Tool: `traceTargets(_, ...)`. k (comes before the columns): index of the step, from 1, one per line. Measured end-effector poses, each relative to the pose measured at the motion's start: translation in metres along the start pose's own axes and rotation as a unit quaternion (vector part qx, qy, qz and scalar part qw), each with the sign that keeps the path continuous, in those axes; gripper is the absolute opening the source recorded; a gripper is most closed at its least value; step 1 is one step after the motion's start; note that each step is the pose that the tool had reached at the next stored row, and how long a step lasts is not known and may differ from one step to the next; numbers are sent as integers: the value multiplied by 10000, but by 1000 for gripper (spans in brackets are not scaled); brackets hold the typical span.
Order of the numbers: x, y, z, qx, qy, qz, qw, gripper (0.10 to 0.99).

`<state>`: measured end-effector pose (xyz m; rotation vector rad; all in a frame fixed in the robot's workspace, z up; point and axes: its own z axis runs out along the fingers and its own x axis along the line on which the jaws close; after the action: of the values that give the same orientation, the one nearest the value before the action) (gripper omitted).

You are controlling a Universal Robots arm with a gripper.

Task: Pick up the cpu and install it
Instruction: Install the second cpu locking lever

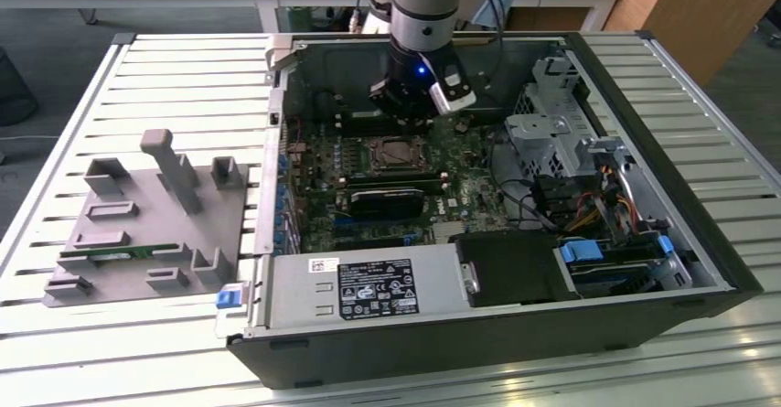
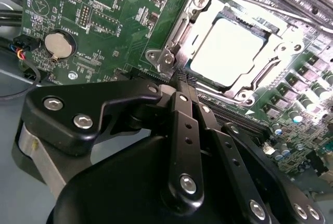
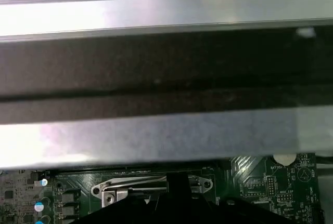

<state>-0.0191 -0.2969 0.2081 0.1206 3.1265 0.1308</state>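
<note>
Black linkage gripper (image 2: 183,78), fingers pressed together w/ nothing between, hangs just above our flat silver-topped square cpu (image 2: 227,52), already seated in metal-framed socket (image 2: 179,29); retention frame looks unlatched.

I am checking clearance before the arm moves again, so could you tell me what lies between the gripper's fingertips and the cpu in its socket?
In the second wrist view, the gripper is shut, and only the socket's metal frame lies between it and the cpu.

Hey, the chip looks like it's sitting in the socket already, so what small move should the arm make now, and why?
Probably lift the tool straight up a little. Its fingers are closed and empty beside the socket, and the cpu lies flat inside the frame, apart from the tool.
</note>
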Motion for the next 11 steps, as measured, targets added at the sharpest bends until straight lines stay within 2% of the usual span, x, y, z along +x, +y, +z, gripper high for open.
traceTargets(5,-2,-23,-13,2,0,1,10000,106)
traceTargets(7,-2,-18,-68,0,0,0,10000,106)
traceTargets(11,-3,-5,-226,1,0,0,10000,106)
